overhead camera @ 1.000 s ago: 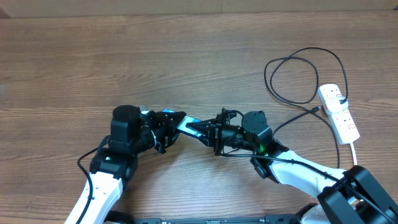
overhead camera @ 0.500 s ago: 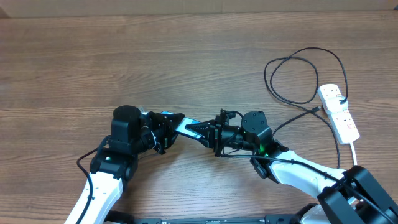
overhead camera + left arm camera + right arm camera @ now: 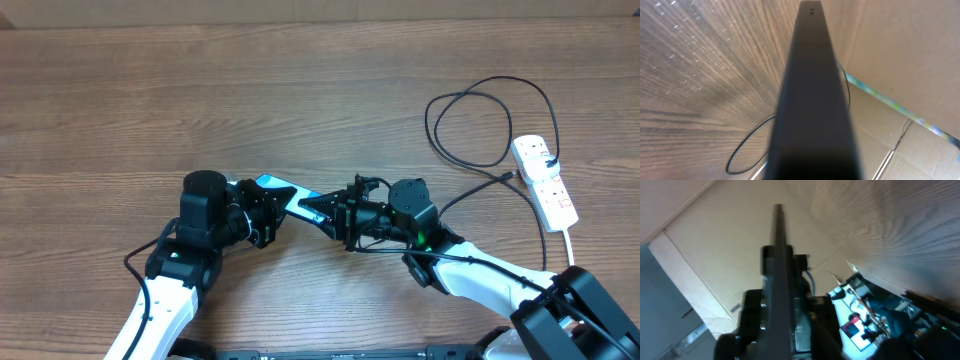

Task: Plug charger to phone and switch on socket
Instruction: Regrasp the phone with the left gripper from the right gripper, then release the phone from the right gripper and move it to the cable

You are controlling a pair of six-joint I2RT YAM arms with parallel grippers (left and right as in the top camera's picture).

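Observation:
The phone (image 3: 281, 190) is held off the wooden table between both grippers, a strip of its light blue screen showing. My left gripper (image 3: 266, 213) is shut on its left end, and my right gripper (image 3: 322, 210) is opening at its right end. The left wrist view (image 3: 810, 100) and the right wrist view (image 3: 779, 270) both show the phone edge-on as a dark slab. The charger (image 3: 429, 118) lies looped at the right and also shows in the left wrist view (image 3: 738, 148). Its plug tip (image 3: 513, 175) lies free beside the socket (image 3: 545, 178).
The socket's white cord (image 3: 570, 238) runs toward the front right edge, close to my right arm. A cardboard wall (image 3: 890, 125) stands along the far side of the table.
The phone has tipped slightly between the grippers, so a little more of its blue screen faces up. The arms, charger and socket have stayed in place.

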